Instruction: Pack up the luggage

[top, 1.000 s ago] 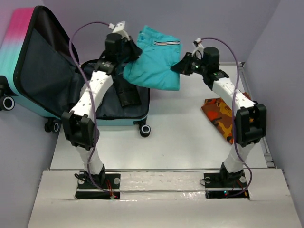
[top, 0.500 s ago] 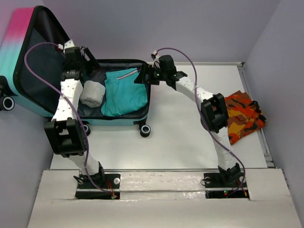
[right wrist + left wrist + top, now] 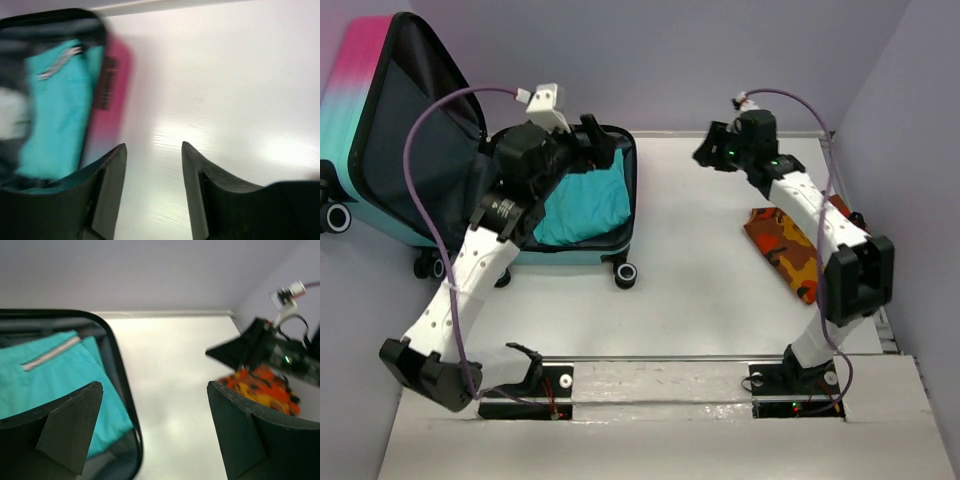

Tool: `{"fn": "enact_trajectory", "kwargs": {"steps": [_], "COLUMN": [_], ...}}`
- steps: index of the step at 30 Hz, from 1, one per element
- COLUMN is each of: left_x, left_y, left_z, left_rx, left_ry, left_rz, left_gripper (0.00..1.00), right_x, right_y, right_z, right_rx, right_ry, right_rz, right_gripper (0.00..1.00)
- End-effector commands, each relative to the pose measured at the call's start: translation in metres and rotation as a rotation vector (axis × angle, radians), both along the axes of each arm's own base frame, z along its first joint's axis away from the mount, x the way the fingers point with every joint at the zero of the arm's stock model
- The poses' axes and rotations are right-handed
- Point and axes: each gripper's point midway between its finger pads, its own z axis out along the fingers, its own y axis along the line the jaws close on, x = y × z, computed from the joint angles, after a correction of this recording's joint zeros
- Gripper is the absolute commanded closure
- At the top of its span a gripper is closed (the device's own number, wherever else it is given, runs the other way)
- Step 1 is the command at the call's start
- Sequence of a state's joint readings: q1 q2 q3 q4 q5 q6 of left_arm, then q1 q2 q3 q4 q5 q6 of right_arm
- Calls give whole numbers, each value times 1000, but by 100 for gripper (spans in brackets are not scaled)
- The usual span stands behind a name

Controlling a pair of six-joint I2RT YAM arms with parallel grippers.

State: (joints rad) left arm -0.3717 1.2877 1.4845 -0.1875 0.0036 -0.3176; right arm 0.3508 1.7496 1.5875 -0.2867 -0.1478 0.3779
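White tabletop: the table (image 3: 700,290) is bare in its middle, with pale lilac walls close behind and at both sides.
Luggage: the luggage (image 3: 578,256) lies open at the far left, its lid raised by the left wall, with a teal garment (image 3: 585,205) in its base.
Orange cloth: an orange patterned cloth (image 3: 785,245) lies near the right edge.
Changed: a second ago the garment hung between both grippers; half a second ago the right arm reached to the case's rim, and it is now back over the far right.
Left gripper (image 3: 152,390): jaws wide apart, empty, over the case's right rim.
Right gripper (image 3: 153,147): jaws apart, empty.
Free room: bare top between case and cloth.
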Motion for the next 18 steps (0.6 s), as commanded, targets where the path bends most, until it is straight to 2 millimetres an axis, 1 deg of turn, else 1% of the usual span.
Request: {"fn": "enact_trajectory", "kwargs": {"steps": [1,2,3,4,5,6,7,8,9,10,11,12,14,15,17,18], "left_x": [-58,-66,-84,-85,-100,-106,-110,-118,-121,-126,-129,-133,-137,-139,-143,-143], "left_y": [-46,-52,-63,-64,-71,-73,-74,-75,-75,-74,-73,-74,-71,-71,-70,-71], "left_z": [-19,-23,-26,-26,-22,-29,-29,-30,-31,-32,-31,-30,-26,-23,-21,-21], "left_rx": [0,0,-1,-1,0,13,18,29,37,40,44,42,38,39,36,34], "left_ry": [-46,-41,-44,-43,-63,-57,-65,-71,-71,-76,-84,-92,-111,-120,-128,-127], "left_rz": [-208,-234,-290,-297,-340,-354,-359,-374,-378,-381,-387,-394,-392,-395,-399,-404], "left_gripper": [1,1,1,1,1,1,1,1,1,1,1,1,1,1,1,1], "right_x": [-22,-30,-45,-52,-59,-66,-78,-84,-90,-98,-103,-105,-109,-108,-104,-94], "right_y": [-137,-158,-194,-196,-222,-236,-253,-264,-277,-285,-299,-304,-316,-313,-305,-290], "right_z": [-64,-75,-94,-107,-114,-116,-129,-131,-136,-147,-153,-164,-177,-192,-204,-206], "right_rx": [-217,-237,-252,-263,-267,-283,-313,-332,-355,-359,-357,-355,-358,-361,-339,-279], "right_ry": [97,121,171,201,224,228,261,266,280,311,331,360,403,443,479,489], "right_rz": [-404,-466,-560,-569,-633,-684,-733,-776,-822,-843,-883,-891,-911,-888,-838,-766], "right_gripper": [49,49,46,44,43,39,37,36,36,36,37,37,39,40,41,41]}}
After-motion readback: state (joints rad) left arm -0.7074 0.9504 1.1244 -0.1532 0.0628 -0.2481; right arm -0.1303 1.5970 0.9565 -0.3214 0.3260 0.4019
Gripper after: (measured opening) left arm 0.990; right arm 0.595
